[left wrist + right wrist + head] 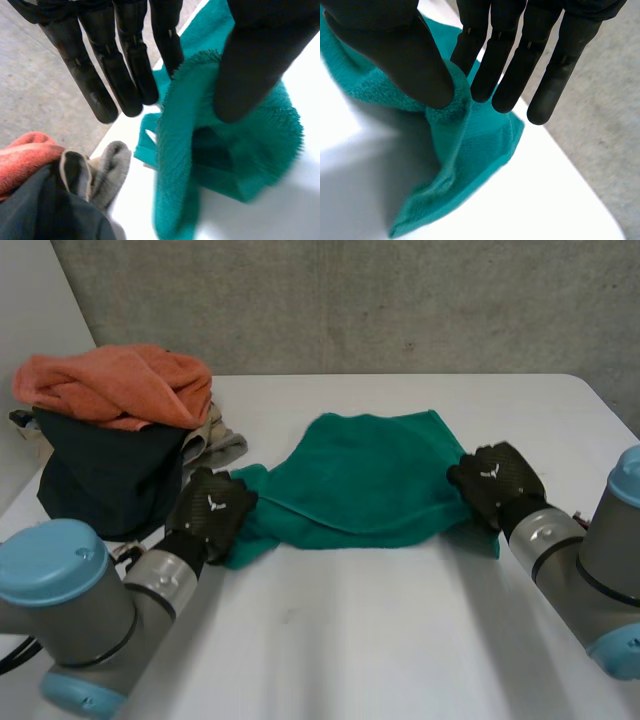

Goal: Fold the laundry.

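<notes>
the towel (370, 475) is lying in the middle of the table (350, 640). the left hand (212, 508) is pinching its left corner and the right hand (497, 480) is pinching its right edge, thumb against finger. i'd be lifting both evenly, keeping it taut and clear of the pile (110, 430) at far left.

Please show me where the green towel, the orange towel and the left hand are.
green towel (370, 475): head view, its flat middle.
orange towel (120, 380): head view, its top fold.
left hand (212, 508): head view, the back of the hand.
</notes>
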Robot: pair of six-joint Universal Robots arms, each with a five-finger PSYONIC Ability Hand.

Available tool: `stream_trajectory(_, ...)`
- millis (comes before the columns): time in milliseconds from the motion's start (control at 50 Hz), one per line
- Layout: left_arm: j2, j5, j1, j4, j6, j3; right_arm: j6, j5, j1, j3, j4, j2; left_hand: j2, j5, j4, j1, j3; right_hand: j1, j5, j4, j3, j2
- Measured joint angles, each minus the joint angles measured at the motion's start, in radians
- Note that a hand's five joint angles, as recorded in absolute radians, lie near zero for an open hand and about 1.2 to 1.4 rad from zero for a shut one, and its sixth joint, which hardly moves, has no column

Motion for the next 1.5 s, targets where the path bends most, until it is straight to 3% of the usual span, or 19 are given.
stream_trajectory(20, 0.010, 0.000, 0.000, -0.013, 0.003, -0.005, 0.001, -0.002, -0.003, 0.005, 0.000, 0.001, -0.031, -0.031, -0.032, -0.037, -0.031, 0.000, 0.000, 0.000, 0.000, 0.000)
stream_trajectory(60, 0.049, 0.000, 0.004, -0.062, 0.005, -0.011, 0.002, -0.005, -0.010, 0.014, -0.003, 0.000, -0.339, -0.346, -0.346, -0.355, -0.340, 0.000, 0.000, 0.000, 0.000, 0.000)
stream_trajectory(80, 0.057, 0.000, 0.005, -0.072, 0.005, -0.011, 0.002, -0.006, -0.011, 0.015, -0.003, 0.000, -0.339, -0.346, -0.346, -0.355, -0.340, 0.000, 0.000, 0.000, 0.000, 0.000)
stream_trajectory(120, 0.119, 0.002, 0.026, -0.160, -0.008, 0.007, 0.004, -0.007, -0.017, 0.017, -0.006, -0.003, -0.552, -0.567, -0.562, -0.534, -0.557, 0.000, 0.000, 0.000, 0.000, 0.000)
stream_trajectory(200, 0.174, 0.004, 0.069, -0.261, -0.057, 0.056, 0.004, -0.006, -0.019, 0.014, -0.008, -0.006, -0.570, -0.588, -0.581, -0.538, -0.578, 0.000, 0.000, 0.000, 0.000, 0.000)
stream_trajectory(380, 0.121, 0.008, 0.179, -0.435, -0.335, 0.248, 0.005, -0.003, -0.025, 0.005, -0.014, -0.009, -0.568, -0.582, -0.577, -0.533, -0.575, 0.000, 0.000, 0.000, 0.000, 0.000)
stream_trajectory(480, -0.008, 0.009, 0.206, -0.531, -0.423, 0.364, 0.005, -0.003, -0.043, 0.000, -0.017, -0.010, -0.470, -0.465, -0.469, -0.422, -0.475, 0.000, 0.000, 0.000, 0.000, 0.000)
stream_trajectory(640, -0.215, 0.015, 0.214, -0.685, -0.438, 0.527, 0.005, -0.004, -0.052, 0.007, -0.019, -0.009, -0.426, -0.419, -0.424, -0.393, -0.430, 0.000, 0.000, 0.000, 0.000, 0.000)
stream_trajectory(820, -0.319, 0.032, 0.221, -0.719, -0.435, 0.622, 0.004, -0.003, -0.051, 0.006, -0.019, -0.008, -0.331, -0.323, -0.325, -0.277, -0.333, 0.000, 0.000, 0.000, 0.000, 0.000)
stream_trajectory(840, -0.324, 0.033, 0.221, -0.719, -0.436, 0.628, 0.004, -0.003, -0.051, 0.006, -0.019, -0.008, -0.239, -0.233, -0.233, -0.168, -0.242, 0.000, 0.000, 0.000, 0.000, 0.000)
stream_trajectory(860, -0.335, 0.033, 0.220, -0.717, -0.437, 0.640, 0.004, -0.002, -0.051, 0.006, -0.019, -0.008, -0.007, -0.006, -0.003, 0.095, -0.012, 0.000, 0.000, 0.000, 0.000, 0.000)
stream_trajectory(880, -0.338, 0.033, 0.219, -0.716, -0.437, 0.645, 0.004, -0.002, -0.051, 0.006, -0.019, -0.008, -0.007, -0.006, -0.003, 0.095, -0.012, 0.000, 0.000, 0.000, 0.000, 0.000)
stream_trajectory(900, -0.344, 0.033, 0.218, -0.714, -0.438, 0.652, 0.004, -0.002, -0.052, 0.005, -0.019, -0.009, 0.238, 0.220, 0.226, 0.333, 0.229, 0.000, 0.000, 0.000, 0.000, 0.000)
stream_trajectory(980, -0.343, 0.032, 0.210, -0.709, -0.441, 0.667, 0.004, 0.000, -0.056, 0.002, -0.017, -0.018, 0.353, 0.302, 0.357, 0.366, 0.345, 0.000, 0.000, 0.000, 0.000, 0.000)
stream_trajectory(1160, -0.119, 0.029, 0.198, -0.705, -0.451, 0.647, -0.001, 0.007, -0.077, -0.079, 0.052, -0.168, 0.353, 0.302, 0.358, 0.366, 0.345, 0.000, 0.000, 0.000, 0.000, 0.000)
stream_trajectory(1340, 0.235, 0.029, 0.197, -0.714, -0.419, 0.607, -0.014, -0.006, -0.137, -0.421, 0.480, -0.315, 0.356, 0.302, 0.358, 0.366, 0.350, 0.000, 0.000, 0.000, 0.000, 0.000)
stream_trajectory(1500, 0.375, 0.030, 0.196, -0.715, -0.296, 0.545, -0.055, -0.055, -0.173, -0.603, 0.738, -0.306, 0.356, 0.302, 0.358, 0.366, 0.350, 0.000, 0.000, 0.000, 0.001, 0.000)
